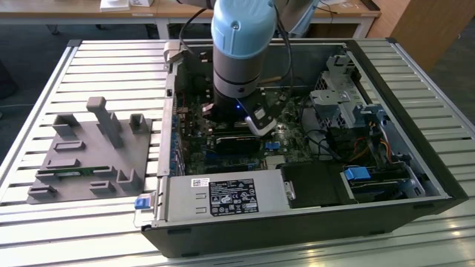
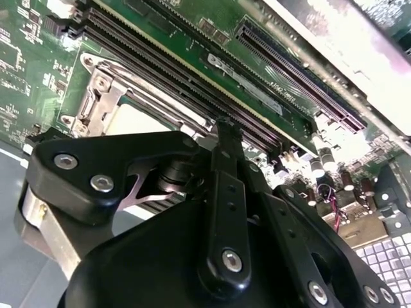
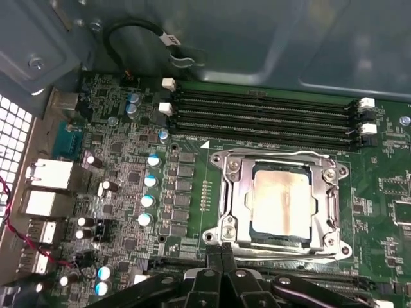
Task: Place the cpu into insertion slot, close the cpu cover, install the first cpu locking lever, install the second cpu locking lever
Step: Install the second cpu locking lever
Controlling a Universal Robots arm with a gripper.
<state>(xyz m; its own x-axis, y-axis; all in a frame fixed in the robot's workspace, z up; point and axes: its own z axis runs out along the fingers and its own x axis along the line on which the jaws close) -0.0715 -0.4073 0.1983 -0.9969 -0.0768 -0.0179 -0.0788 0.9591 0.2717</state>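
The cpu (image 3: 280, 199), a dull silver square, lies in the insertion slot (image 3: 282, 233) on the green motherboard. The silver cpu cover (image 3: 236, 192) is down flat around it, its window framing the chip. Thin wire levers run along the cover's edges (image 3: 338, 192). My gripper (image 3: 219, 251) hovers at the socket's near edge, its two black fingers pressed together and shut, with nothing seen between them. In the second wrist view the gripper (image 2: 225, 128) points at the board beside the cpu (image 2: 135, 119) and cover (image 2: 103, 86). In the exterior view the gripper (image 1: 256, 123) reaches down inside the case.
Long black memory slots (image 3: 263, 112) run just past the socket. Upright capacitors (image 3: 149, 181) and rear ports (image 3: 48, 173) stand to one side. The open case (image 1: 415, 167) holds a power supply (image 1: 222, 197). A grey fixture (image 1: 89, 150) sits on the slatted table (image 1: 44, 72).
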